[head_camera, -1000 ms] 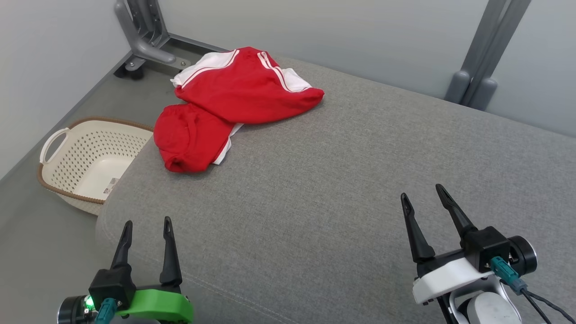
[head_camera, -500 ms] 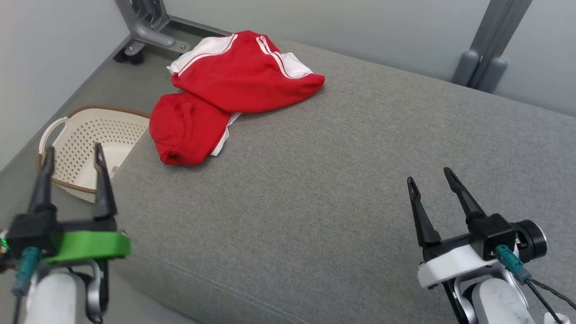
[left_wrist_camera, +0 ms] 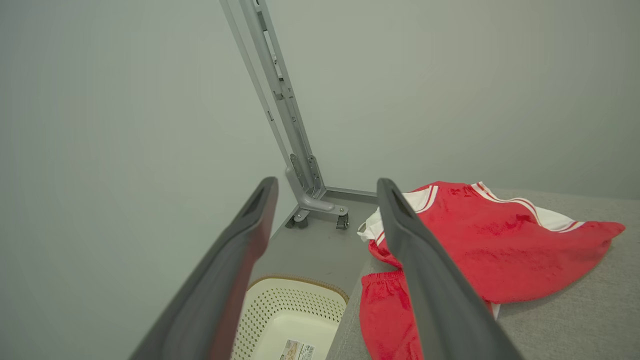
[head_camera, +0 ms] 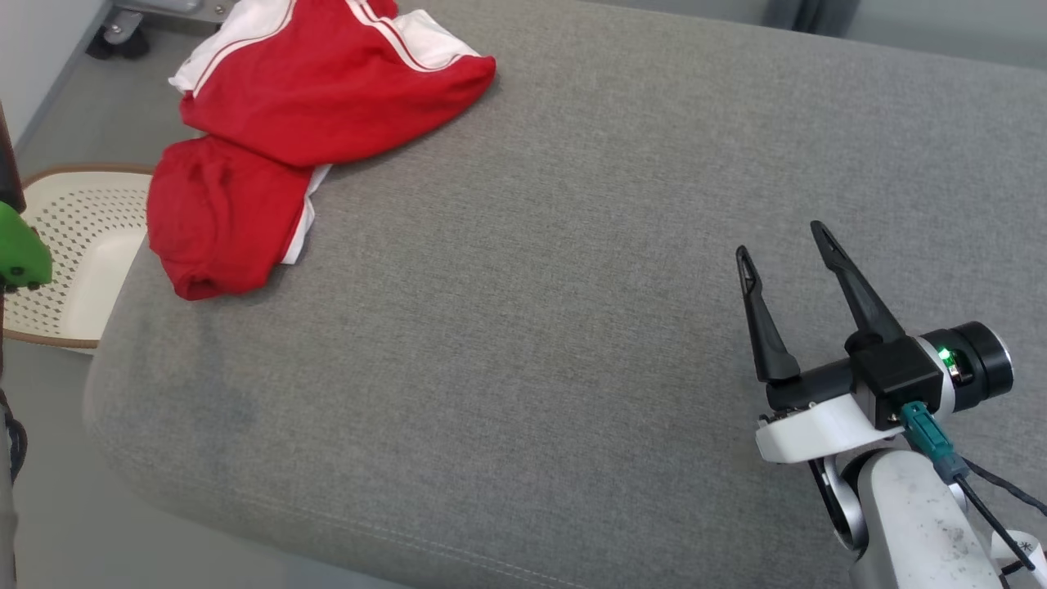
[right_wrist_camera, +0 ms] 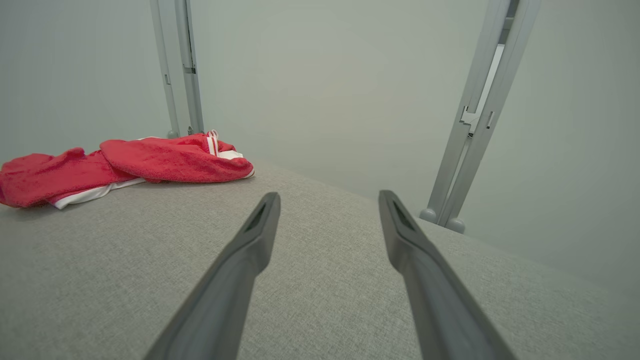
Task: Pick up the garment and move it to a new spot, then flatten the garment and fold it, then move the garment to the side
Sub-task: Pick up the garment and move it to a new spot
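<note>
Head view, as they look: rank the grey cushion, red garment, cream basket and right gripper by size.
1. grey cushion
2. red garment
3. Unranked: right gripper and cream basket look alike; the gripper is nearer the camera, and the basket is partly cut off.

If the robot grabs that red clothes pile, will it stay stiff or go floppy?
Probably floppy: the red garment lies crumpled and folded over itself on the grey cushion, so it would likely droop. It looks like thin cloth, so probably light. One end sits at the cushion's edge, so a push might slide it off.
</note>
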Robot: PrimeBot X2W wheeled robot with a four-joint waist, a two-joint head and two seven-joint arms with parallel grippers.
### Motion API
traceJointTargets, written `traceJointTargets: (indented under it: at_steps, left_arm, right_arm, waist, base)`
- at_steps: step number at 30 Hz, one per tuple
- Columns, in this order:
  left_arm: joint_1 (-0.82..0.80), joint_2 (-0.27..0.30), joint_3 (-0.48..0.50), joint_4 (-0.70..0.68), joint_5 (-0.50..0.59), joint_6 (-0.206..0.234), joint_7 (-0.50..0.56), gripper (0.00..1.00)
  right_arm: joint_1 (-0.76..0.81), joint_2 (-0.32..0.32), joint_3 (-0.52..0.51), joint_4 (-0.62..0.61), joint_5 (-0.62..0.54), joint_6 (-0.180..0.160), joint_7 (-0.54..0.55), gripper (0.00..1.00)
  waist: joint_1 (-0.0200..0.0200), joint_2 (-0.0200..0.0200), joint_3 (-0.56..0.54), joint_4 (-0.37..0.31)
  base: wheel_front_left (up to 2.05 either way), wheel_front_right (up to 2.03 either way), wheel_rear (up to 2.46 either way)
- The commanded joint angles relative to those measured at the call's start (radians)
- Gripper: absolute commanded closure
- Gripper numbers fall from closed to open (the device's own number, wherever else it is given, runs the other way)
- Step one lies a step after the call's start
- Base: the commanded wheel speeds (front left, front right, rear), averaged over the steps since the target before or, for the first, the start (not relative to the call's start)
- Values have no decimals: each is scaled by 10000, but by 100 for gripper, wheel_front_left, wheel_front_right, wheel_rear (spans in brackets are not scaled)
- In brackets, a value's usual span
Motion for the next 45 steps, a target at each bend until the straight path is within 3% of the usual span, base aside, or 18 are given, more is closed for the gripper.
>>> traceJointTargets:
  at_steps: [1, 9, 21, 22, 23, 24, 36, 45]
  left_arm:
    - [-158, 49, -145, 379, -144, -67, 193, 0]
    - [-336, -78, -777, 2746, -1165, -201, 1156, 0]
    - [-331, 17, -1766, 4248, -2417, -186, 1694, 0]
    - [-369, 15, -1805, 4337, -2445, -186, 1685, 65]
    - [-401, 17, -1867, 4420, -2473, -186, 1642, 86]
    - [-442, 45, -1913, 4441, -2486, -186, 1570, 100]
    - [-875, 870, -2142, 3867, -2837, -186, 197, 100]
    - [-1247, 1474, -2912, 1897, -2863, -187, 437, 100]
  right_arm:
    - [-138, -45, -33, -116, -117, -10, -32, 0]
    - [-280, -93, -34, -536, -391, -10, -32, 0]
    - [-210, -192, 38, -700, -498, -10, -32, 0]
    - [-215, -187, 39, -697, -498, -10, -32, 0]
    - [-223, -188, 32, -692, -499, -10, -32, 0]
    - [-228, -185, 23, -686, -498, -10, -32, 0]
    - [-60, -64, 23, -398, -126, -10, -32, 0]
    - [366, -28, -124, -154, 581, -10, -32, 0]
  waist:
    - [-1, 0, 1028, -936]
    - [-1, 0, 1689, -1406]
    - [-1, 0, 2036, -1635]
    - [-1, 0, 2033, -1645]
    - [-1, 0, 2023, -1657]
    - [-1, 0, 2009, -1662]
    - [-1, 0, 846, -1674]
    - [-1, 0, -588, -1956]
  base:
    - [0, 0, 0]
    - [0, 0, 0]
    - [0, 0, 0]
    - [0, 0, 0]
    - [0, 0, 0]
    - [0, 0, 0]
    - [0, 0, 0]
    - [0, 0, 0]
